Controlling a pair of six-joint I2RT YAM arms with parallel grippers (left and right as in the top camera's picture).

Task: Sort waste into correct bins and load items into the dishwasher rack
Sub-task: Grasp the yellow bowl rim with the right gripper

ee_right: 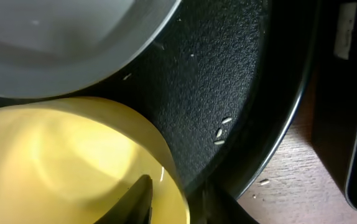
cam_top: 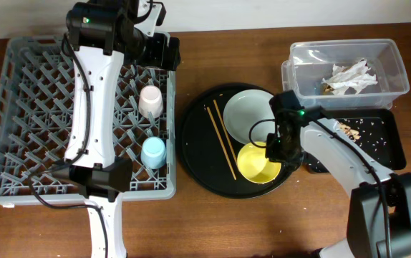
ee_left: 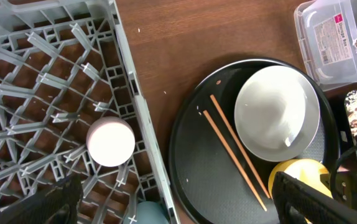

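The grey dishwasher rack [cam_top: 48, 107] holds an upside-down pink cup [cam_top: 150, 100] and a blue cup [cam_top: 153, 152] near its right edge. The round black tray [cam_top: 198, 150] carries the pale plate [cam_top: 248, 115], the chopsticks [cam_top: 223, 140] and the yellow bowl [cam_top: 255, 165]. My right gripper [ee_right: 177, 193] straddles the bowl's [ee_right: 54, 155] right rim, one finger inside and one outside, closing on it. My left gripper [ee_left: 175, 205] is wide open and empty, high over the rack's right edge, above the pink cup [ee_left: 110, 142].
The clear tub [cam_top: 399, 72] at the back right holds crumpled white napkins [cam_top: 349, 75]. In front of it, the shallow black tray [cam_top: 381, 140] holds brownish scraps [cam_top: 349, 129] and crumbs. A few crumbs lie on the round tray [ee_right: 228, 81] and on the wooden table.
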